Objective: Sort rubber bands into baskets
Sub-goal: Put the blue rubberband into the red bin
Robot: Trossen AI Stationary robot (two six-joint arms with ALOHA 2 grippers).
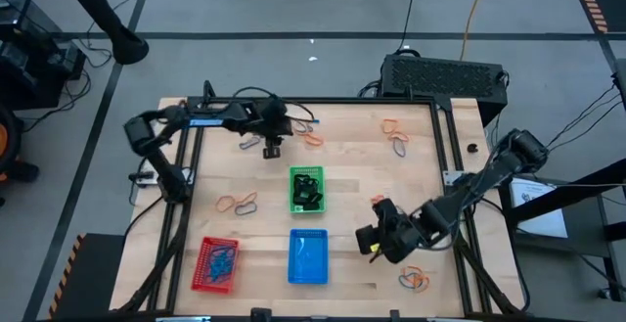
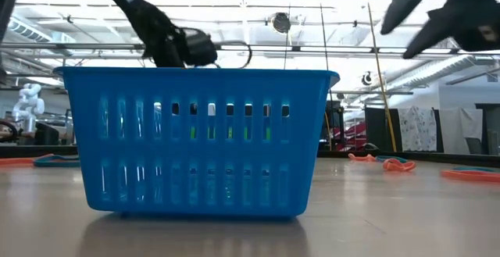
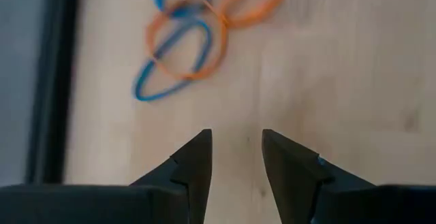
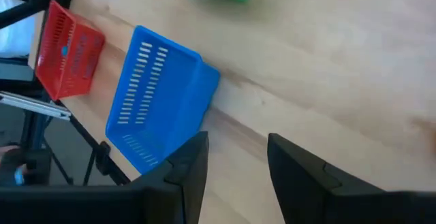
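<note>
High view, left to right: red basket [image 1: 217, 264] at the near edge; left gripper [image 1: 271, 149] parted and empty over the far side by loose bands [image 1: 309, 137]; green basket [image 1: 306, 189] mid-table, blue basket [image 1: 308, 256] nearer; right gripper [image 1: 373, 243] parted, empty.

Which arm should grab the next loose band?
Probably the left. The left gripper is open just short of tangled orange and blue bands; the right gripper is open over bare table.
</note>
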